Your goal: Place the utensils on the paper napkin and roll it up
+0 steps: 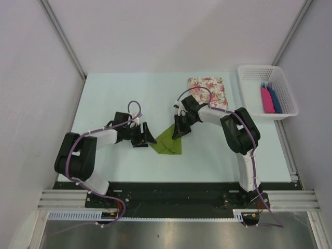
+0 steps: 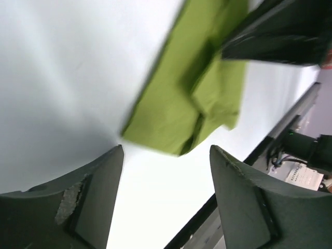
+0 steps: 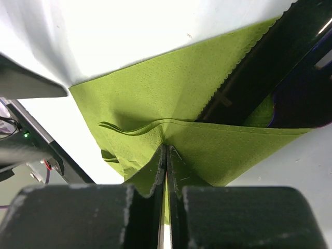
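— Where's the napkin (image 1: 167,141)?

— Mid-surface, between the two arms and nearer than the floral mat (image 1: 208,88). It's folded over itself, not flat; the near part lies on the surface (image 1: 114,98) and the folded-over edge is lifted.

— Lifted by what?

— The right fingers (image 1: 179,130). In the right wrist view they are pressed together with a ridge of green paper pinched between them, and creases run out from that spot.

— And the left fingers (image 1: 149,137)?

— Spread wide, holding nothing. They sit just left of the napkin, low over the surface. In the left wrist view the napkin's folded edge lies just ahead of the gap, apart from both tips.

— Any utensil (image 3: 259,67) in sight?

— Only in the right wrist view: a dark, glossy bar with a purplish tint, lying along the napkin's scalloped edge. I can't tell which piece it is, nor how many there are.

— What else?

— A white basket (image 1: 267,91) at the far right, holding a pink piece (image 1: 267,100) and a blue piece (image 1: 275,99) side by side.
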`<move>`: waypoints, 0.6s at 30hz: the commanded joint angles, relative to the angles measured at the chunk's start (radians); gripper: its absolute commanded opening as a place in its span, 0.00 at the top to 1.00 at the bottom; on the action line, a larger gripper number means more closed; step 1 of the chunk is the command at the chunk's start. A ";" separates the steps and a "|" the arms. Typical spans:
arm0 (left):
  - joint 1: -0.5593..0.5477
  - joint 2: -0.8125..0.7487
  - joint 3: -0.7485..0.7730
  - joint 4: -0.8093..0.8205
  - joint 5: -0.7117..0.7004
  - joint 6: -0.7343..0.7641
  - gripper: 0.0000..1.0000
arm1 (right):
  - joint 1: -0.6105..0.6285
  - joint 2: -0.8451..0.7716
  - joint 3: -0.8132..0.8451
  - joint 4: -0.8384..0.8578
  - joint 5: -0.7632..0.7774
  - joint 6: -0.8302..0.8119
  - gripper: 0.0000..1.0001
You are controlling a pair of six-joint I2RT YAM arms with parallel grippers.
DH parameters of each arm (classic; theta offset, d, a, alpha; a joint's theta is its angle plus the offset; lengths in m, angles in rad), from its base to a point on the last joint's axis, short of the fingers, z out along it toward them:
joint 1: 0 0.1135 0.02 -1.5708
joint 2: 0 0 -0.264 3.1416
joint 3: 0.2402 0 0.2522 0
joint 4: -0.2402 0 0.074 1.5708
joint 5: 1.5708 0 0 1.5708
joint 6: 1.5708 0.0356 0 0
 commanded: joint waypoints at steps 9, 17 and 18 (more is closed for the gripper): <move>-0.024 0.179 0.047 -0.043 -0.020 0.041 0.28 | 0.000 0.077 -0.040 -0.003 0.086 -0.022 0.97; -0.107 0.245 0.085 0.219 0.094 -0.065 0.28 | -0.009 0.087 -0.037 0.001 0.083 -0.016 0.98; -0.112 0.247 0.091 0.247 0.092 -0.059 0.27 | -0.010 0.087 -0.037 0.001 0.081 -0.016 0.98</move>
